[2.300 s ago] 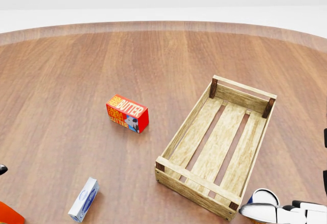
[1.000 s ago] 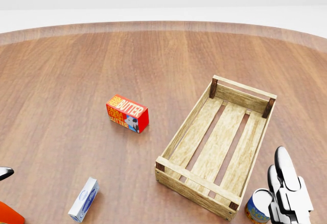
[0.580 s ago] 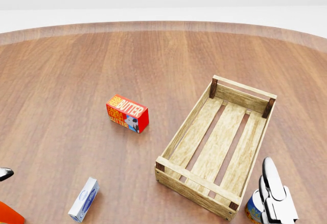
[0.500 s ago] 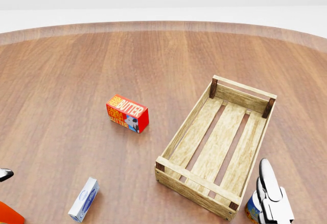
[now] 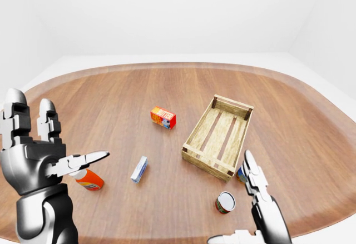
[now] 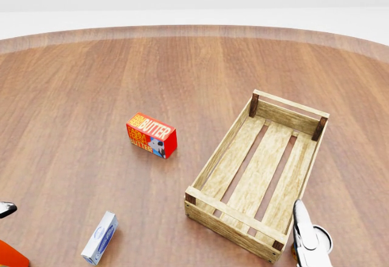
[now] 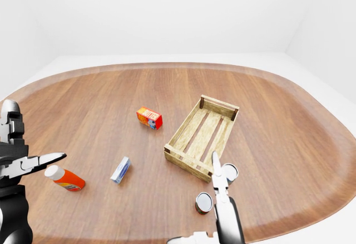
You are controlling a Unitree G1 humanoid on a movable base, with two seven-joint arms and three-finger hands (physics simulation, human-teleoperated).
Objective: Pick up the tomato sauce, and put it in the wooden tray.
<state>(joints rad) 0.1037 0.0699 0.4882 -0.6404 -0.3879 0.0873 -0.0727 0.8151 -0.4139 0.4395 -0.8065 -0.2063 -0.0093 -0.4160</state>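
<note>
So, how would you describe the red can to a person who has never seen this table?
On the wooden table, find the slatted wooden tray. In the left-eye view two cans sit below its lower end. The red can is the lower one, apart from the tray; the other can stands at the tray's corner.

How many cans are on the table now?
2. One can stands beside the wooden tray's lower right corner, partly behind the right hand. The other can stands upright lower down, nearer the table edge.

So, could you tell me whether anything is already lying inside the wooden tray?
No, the wooden tray shows only bare slats, and both cans stand on the table outside it.
</note>
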